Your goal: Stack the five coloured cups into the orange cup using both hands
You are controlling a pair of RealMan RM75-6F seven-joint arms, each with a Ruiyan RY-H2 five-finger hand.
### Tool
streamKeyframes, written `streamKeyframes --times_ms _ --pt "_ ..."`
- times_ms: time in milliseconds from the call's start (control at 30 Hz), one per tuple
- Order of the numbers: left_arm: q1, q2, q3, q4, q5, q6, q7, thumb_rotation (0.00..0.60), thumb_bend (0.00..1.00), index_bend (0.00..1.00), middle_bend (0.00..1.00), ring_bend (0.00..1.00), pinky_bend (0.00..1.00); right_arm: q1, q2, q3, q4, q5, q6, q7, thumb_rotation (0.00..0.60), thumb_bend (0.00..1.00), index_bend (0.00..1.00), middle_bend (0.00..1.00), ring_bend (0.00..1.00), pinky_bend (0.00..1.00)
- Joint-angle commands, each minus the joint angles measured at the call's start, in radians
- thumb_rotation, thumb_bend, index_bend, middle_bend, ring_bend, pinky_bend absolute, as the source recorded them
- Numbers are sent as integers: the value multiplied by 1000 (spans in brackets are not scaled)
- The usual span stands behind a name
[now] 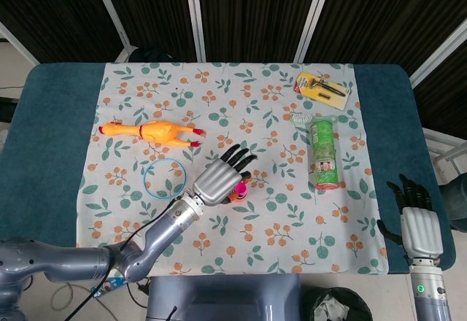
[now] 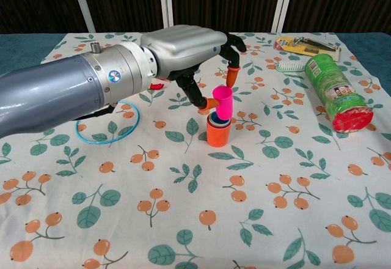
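Head view: my left hand (image 1: pixel 217 180) sits over the cup stack mid-cloth, just right of the blue plastic ring (image 1: pixel 163 177). My right hand (image 1: pixel 417 227) rests at the near right table edge, fingers apart, holding nothing.

Chest view: left hand (image 2: pixel 183 46) pinches the magenta plastic cup (image 2: pixel 222 103), tilted, its base just above the mouth of the orange plastic cup (image 2: pixel 217 134), which already holds a blue cup (image 2: pixel 213 120).
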Motion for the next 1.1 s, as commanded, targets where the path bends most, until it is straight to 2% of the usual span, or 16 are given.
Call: streamKeyframes --times_ms 33,367,467,633,733,900,1000,1100 --pt "0 -3 2 4 -3 0 4 600 303 500 97 0 0 0 1 1 0 0 1 1 600 336 159 0 0 77" --pt "2 -14 16 17 -15 -8 21 600 297 487 92 0 0 0 1 2 1 2 0 1 600 336 149 0 0 77" --pt "4 -6 21 16 -42 -19 42 600 273 403 72 0 0 -2 4 3 1 3 2 -2 600 336 104 0 0 77" --pt "6 32 20 -29 -119 -25 110 600 211 159 20 0 0 -1 12 1 -3 8 -6 -12 600 336 46 0 0 77" --pt "10 60 12 -74 -152 -10 137 600 208 116 15 0 0 -1 15 1 -5 8 -6 -15 600 336 36 0 0 77" --pt "49 142 10 -193 -135 93 181 600 208 100 12 0 0 -4 19 2 -7 2 4 -19 600 336 34 0 0 77" --pt "93 198 30 -266 -121 176 222 600 208 95 6 0 0 -4 21 1 -6 -4 7 -19 600 336 35 0 0 77" --pt "181 281 71 -373 -114 318 273 600 204 94 6 0 0 0 27 -5 0 -18 2 -9 600 336 34 0 0 77"
